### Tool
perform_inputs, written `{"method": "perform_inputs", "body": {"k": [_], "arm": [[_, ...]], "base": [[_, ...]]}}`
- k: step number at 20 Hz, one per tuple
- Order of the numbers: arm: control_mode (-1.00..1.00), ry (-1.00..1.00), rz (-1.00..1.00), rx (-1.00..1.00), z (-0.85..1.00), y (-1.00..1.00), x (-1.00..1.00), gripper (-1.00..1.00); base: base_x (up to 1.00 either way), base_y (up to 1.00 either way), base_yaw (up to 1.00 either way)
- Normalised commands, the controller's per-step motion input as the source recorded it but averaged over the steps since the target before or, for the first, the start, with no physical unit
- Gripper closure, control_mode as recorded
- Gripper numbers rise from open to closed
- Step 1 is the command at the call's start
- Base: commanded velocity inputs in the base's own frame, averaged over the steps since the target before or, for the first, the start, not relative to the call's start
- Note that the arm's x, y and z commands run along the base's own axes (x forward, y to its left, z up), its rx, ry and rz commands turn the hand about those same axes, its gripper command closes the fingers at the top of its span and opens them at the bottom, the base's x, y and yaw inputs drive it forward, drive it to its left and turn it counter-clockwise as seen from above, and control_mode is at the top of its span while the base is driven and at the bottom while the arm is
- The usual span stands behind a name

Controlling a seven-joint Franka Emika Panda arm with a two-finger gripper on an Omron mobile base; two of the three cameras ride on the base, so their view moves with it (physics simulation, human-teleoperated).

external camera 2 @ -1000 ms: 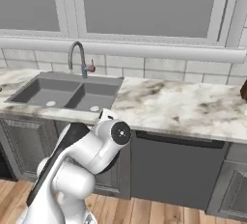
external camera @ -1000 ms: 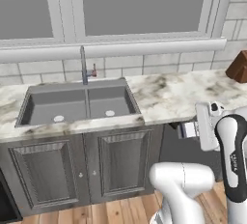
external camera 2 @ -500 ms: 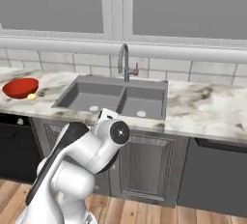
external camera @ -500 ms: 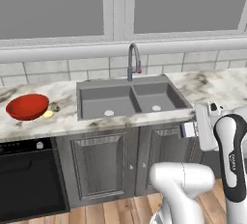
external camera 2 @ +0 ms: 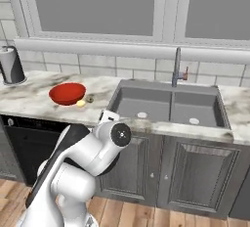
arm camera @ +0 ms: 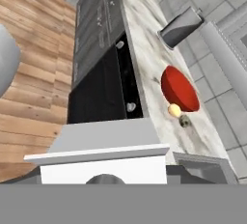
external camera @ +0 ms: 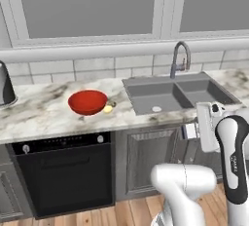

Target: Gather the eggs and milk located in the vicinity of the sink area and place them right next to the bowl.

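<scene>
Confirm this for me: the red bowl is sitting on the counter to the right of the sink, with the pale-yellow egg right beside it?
Not quite. The red bowl sits on the counter to the left of the sink, not the right, as the left base view shows. The pale-yellow egg is indeed right beside it.

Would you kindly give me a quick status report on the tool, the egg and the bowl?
Tool state unreadable, nothing seen held. Small pale-yellow egg on marble counter, right beside shallow bright-red bowl. Small dark speckled object next to egg; no milk carton sighted.
</scene>
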Motion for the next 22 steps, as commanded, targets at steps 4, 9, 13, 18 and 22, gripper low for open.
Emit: {"method": "perform_inputs", "body": {"k": [4, 9, 13, 18, 22], "arm": [[1.0, 0.0, 0.0, 0.0, 0.0, 0.0, 0.0, 1.0], [1.0, 0.0, 0.0, 0.0, 0.0, 0.0, 0.0, 1.0], [1.0, 0.0, 0.0, 0.0, 0.0, 0.0, 0.0, 1.0], [1.0, 0.0, 0.0, 0.0, 0.0, 0.0, 0.0, 1.0], [1.0, 0.0, 0.0, 0.0, 0.0, 0.0, 0.0, 1.0]], "base": [[0.0, 1.0, 0.0], [0.1, 0.88, 0.01], [0.38, 0.18, 0.0], [0.35, 0.25, 0.0], [0.33, 0.49, 0.0]]}}
